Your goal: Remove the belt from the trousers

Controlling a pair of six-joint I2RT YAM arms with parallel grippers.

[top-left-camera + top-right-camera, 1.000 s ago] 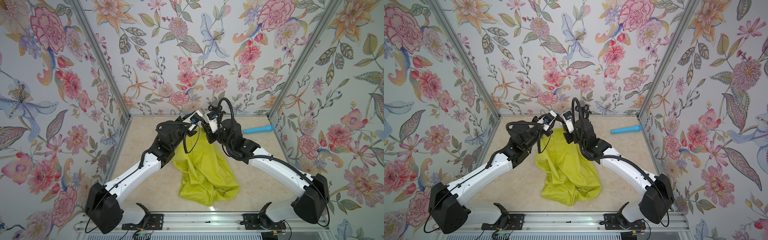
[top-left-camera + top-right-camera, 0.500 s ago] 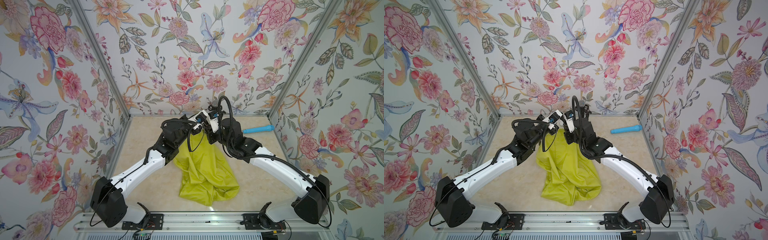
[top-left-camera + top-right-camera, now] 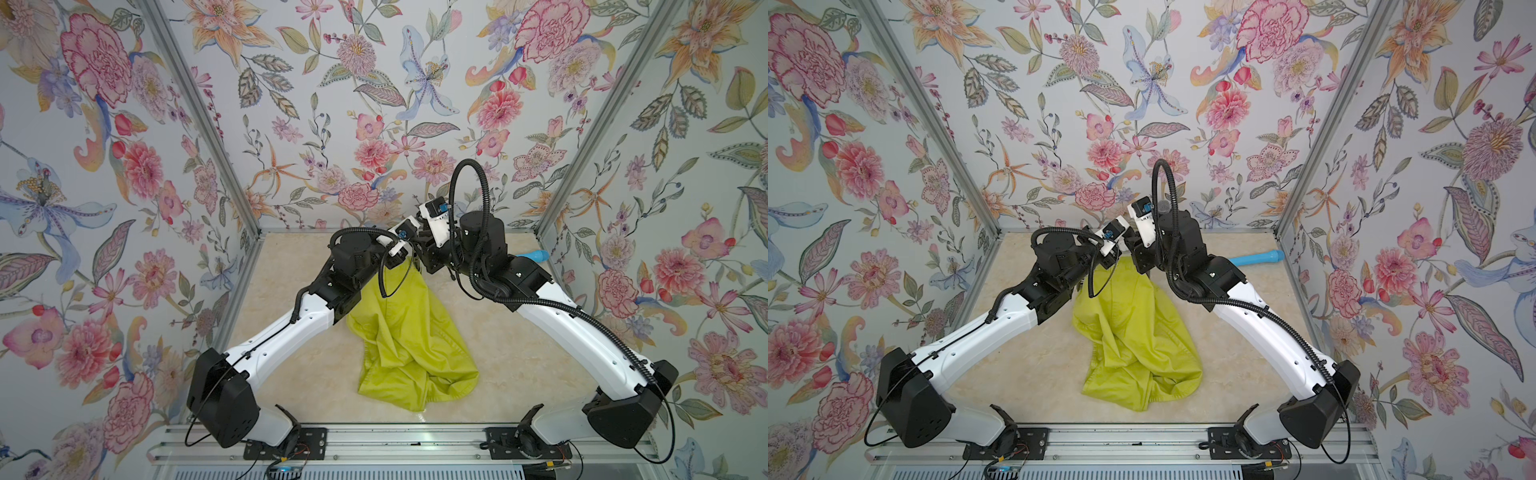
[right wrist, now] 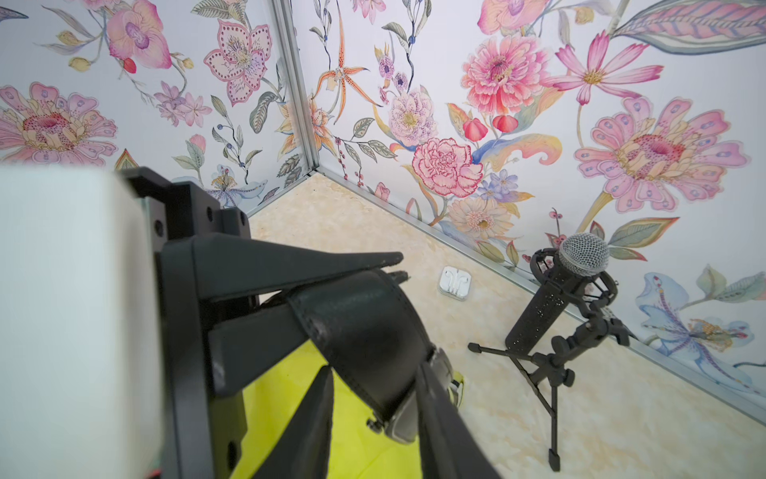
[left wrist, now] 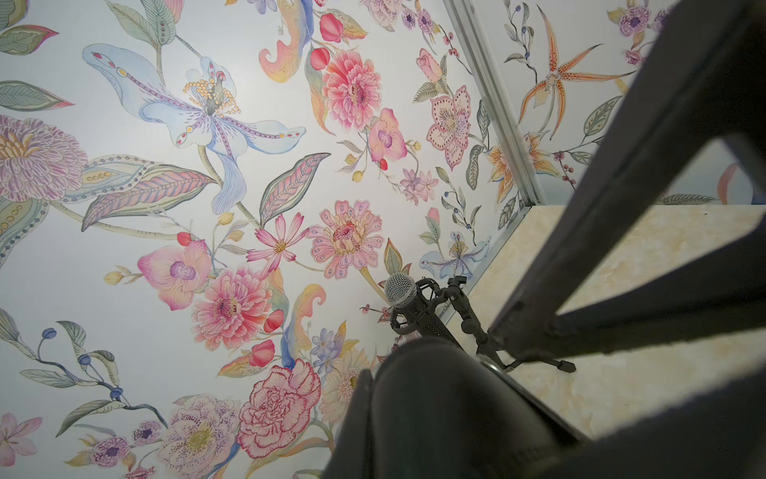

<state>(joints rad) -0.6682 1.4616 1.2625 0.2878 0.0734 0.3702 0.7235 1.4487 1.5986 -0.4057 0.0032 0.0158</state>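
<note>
The yellow-green trousers [image 3: 409,340] [image 3: 1136,332] lie crumpled mid-table, their top end under both grippers. In the right wrist view the black belt [image 4: 364,327] rises off the fabric [image 4: 290,398]. My left gripper [image 4: 373,282] is shut on the strap, one finger above it and one below. The belt's metal buckle end [image 4: 400,419] sits between the fingers of my right gripper [image 4: 375,373], which is open with a gap on one side. In a top view the left gripper [image 3: 409,251] and right gripper [image 3: 424,259] meet tip to tip. The left wrist view shows the belt [image 5: 447,414] up close.
A black microphone on a small tripod [image 4: 568,290] [image 5: 404,298] stands by the back wall just behind the grippers. A white earphone case [image 4: 454,283] lies near the middle of the back wall. A blue tube [image 3: 536,255] [image 3: 1258,258] rests at the back right. Floral walls close three sides.
My left arm swung right to meet the right gripper and its jaws closed on the belt. The right gripper's jaws have spread apart.
</note>
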